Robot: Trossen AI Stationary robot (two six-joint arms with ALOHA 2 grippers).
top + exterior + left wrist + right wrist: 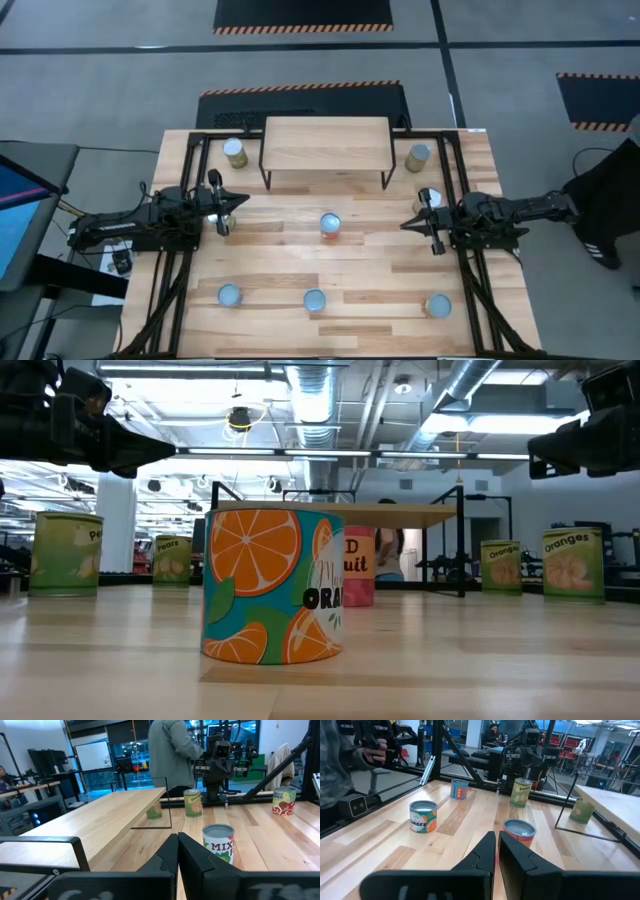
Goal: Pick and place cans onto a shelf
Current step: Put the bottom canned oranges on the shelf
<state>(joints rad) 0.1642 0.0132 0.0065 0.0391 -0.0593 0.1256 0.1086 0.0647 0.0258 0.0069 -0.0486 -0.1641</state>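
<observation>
Found an orange-printed can (272, 585) closest to the low camera, upright near the front edge of the table (280, 255). Saw nothing yet on the shelf (326, 145) at the far side, only a left-end can (235, 152) and a right-end can (418, 156) standing beside its legs. Spotted a mid-table can (331, 224) between the two arms, with more along the front. Noted the left claw (240, 203) pinched together and empty, hovering left of centre. Noted the right claw (408, 222) facing it from the right, fingers close together, clamped on nothing.

Judged the step as reaching for a first can, probably the middle one. Advised spreading the fingers wide before descending, gripping squarely across the body, lifting clear above the shelf edge, and setting down well back to leave room for the rest.
</observation>
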